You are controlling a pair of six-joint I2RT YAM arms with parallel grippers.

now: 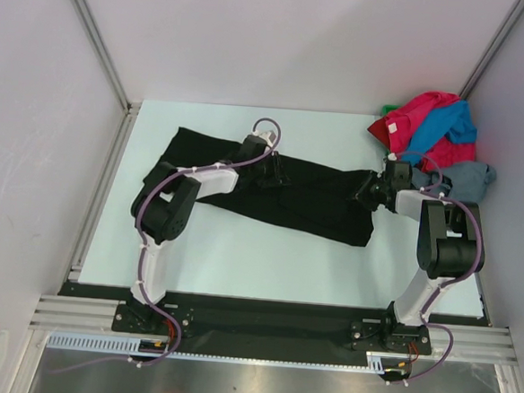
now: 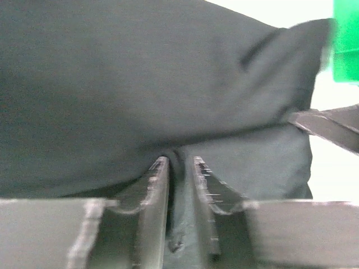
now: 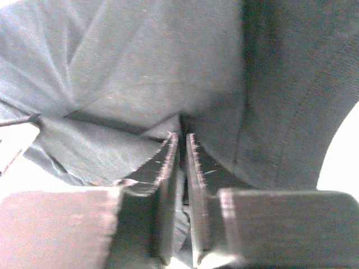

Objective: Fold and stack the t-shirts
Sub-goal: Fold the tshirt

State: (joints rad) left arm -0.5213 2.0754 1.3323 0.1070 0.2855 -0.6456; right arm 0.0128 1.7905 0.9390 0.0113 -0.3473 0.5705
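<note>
A black t-shirt [image 1: 306, 204] lies spread slantwise across the white table [image 1: 240, 258]. My left gripper [image 1: 277, 172] is at its upper edge near the middle. In the left wrist view its jaws [image 2: 180, 159] stand nearly closed, with a small gap between them. My right gripper [image 1: 368, 190] is at the shirt's right end. There its jaws [image 3: 182, 134] stand nearly closed on the black cloth [image 3: 140, 67], and creases run out from the tips. A red-pink t-shirt [image 1: 416, 117], a blue t-shirt [image 1: 460, 125] and a grey t-shirt [image 1: 470, 180] lie heaped at the back right.
Something green [image 1: 388, 108] peeks out behind the heap and shows as a green block [image 2: 346, 39] in the left wrist view. Pale walls close in the table on three sides. A metal rail [image 1: 100, 194] runs along the left edge.
</note>
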